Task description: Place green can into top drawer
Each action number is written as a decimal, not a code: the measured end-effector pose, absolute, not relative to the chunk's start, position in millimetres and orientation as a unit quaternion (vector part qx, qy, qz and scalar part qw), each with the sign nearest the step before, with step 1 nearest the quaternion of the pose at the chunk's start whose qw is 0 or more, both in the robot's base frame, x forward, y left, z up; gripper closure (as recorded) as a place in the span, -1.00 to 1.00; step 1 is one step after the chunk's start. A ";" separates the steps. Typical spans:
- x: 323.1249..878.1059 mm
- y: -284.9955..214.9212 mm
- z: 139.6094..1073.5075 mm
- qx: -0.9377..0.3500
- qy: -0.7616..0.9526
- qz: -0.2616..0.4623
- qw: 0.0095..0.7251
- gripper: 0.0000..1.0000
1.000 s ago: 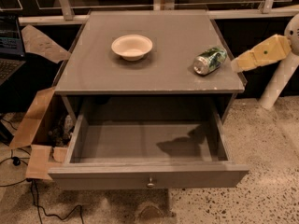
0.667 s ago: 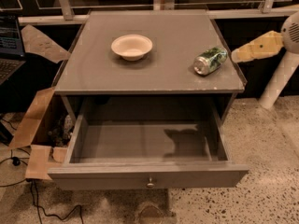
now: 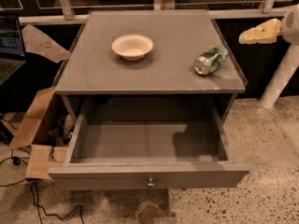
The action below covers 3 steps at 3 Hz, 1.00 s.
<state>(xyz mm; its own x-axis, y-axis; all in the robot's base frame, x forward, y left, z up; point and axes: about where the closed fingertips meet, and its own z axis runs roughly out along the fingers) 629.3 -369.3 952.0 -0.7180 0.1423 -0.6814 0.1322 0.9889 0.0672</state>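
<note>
The small aluminium green can (image 3: 211,60), green and white patterned with silver ends, lies on its side on the flat grey top of the wooden cabinet (image 3: 154,76), near the top's right edge and towards its front right corner. One silver end faces forward and left. The cream-yellow gripper (image 3: 245,35) hangs in the air off the cabinet's right side, beyond the top's right edge and clear of it, above and to the right of the can. It is apart from the can, touching nothing, and its tip points left towards the cabinet. Whether it is open or closed cannot be told from this angle.

The gripper reaches in roughly level from a rounded white wrist housing (image 3: 292,24) at the picture's right edge, and a white arm link (image 3: 280,76) slants down from there towards the speckled floor (image 3: 271,139).

The wide, shallow grey top drawer (image 3: 196,177) stands pulled out below the top, with a small round metal knob (image 3: 150,183) at the centre of its front panel. A cream round bowl (image 3: 132,46) sits upright on the top, well left of the can. A brown cardboard box (image 3: 35,125) leans against the cabinet's left side.
</note>
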 end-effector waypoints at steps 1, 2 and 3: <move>629.9 -380.8 955.0 0.122 0.921 0.016 0.370 -1.00; 629.3 -384.7 952.0 0.142 0.921 0.016 0.362 -1.00; 643.9 -379.6 943.2 0.205 0.920 0.044 0.333 -1.00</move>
<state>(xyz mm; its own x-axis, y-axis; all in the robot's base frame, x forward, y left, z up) 643.9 -379.6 943.2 -0.6951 0.4051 -0.5939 0.3471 0.9126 0.2162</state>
